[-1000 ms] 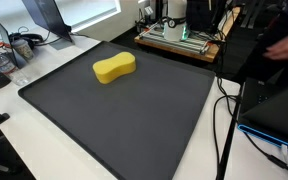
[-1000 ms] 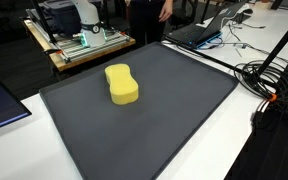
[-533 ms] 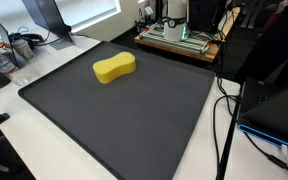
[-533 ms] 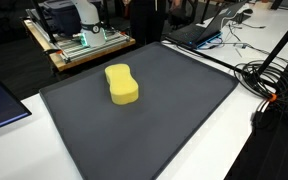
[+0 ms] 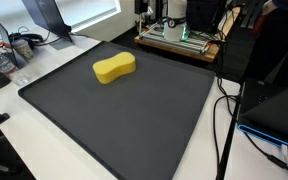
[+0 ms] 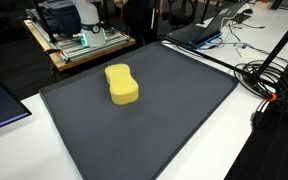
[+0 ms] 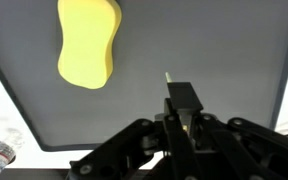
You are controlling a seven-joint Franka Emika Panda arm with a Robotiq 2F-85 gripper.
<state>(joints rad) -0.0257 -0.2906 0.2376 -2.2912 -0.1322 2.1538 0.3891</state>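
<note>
The white table (image 5: 54, 52) carries a large dark mat (image 5: 124, 120) that covers most of its top; in both exterior views the mat's straight edges run close to the table's edges, with a white strip left around it (image 6: 234, 140). Most of the mat's surface is bare, giving wide open room on the near side of the sponge. Beyond the far edge stands a wooden board with equipment (image 5: 179, 40), and a bundle of cables (image 6: 269, 80) lies on the table just off one side edge.

The yellow sponge (image 5: 114, 68) lies flat near the mat's far corner (image 6: 122, 84), fully inside its edges.

In the wrist view the gripper (image 7: 182, 97) hangs over bare mat (image 7: 224, 50), its jaws closed on a thin, pale thing. The sponge (image 7: 88, 42) sits well apart from it, untouched.
</note>
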